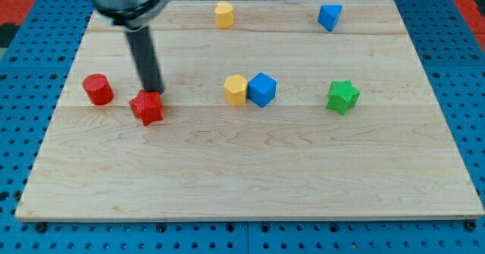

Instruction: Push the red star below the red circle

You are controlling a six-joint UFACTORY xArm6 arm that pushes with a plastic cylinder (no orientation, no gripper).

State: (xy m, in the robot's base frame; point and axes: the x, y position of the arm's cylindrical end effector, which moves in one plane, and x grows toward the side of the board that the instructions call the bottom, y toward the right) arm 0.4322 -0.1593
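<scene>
**Rod tip at the red star's upper edge**

The arm enters from the view's top left, its grey round housing cut off by the frame, and the straight dark rod drops from it nearly upright, leaning slightly toward the view's right. My tip (pixel 154 92) sits at the top edge of the red star-shaped plastic block (pixel 147 108), touching it or just short of it. There is no pincer on this arm, only the rod, so nothing is held.

The red star lies just to the view's right of the red cylindrical circle block (pixel 98 89) and a little lower, the two apart.

The surface is a pale wooden board (pixel 250 178) resting on a blue perforated base (pixel 15 133). Near the middle, a yellow hexagonal block (pixel 236 89) touches a blue cube-like block (pixel 262 89); a green star block (pixel 342 96) stands to the right. Along the top lie another yellow block (pixel 223 14) and a blue block (pixel 329 17).
</scene>
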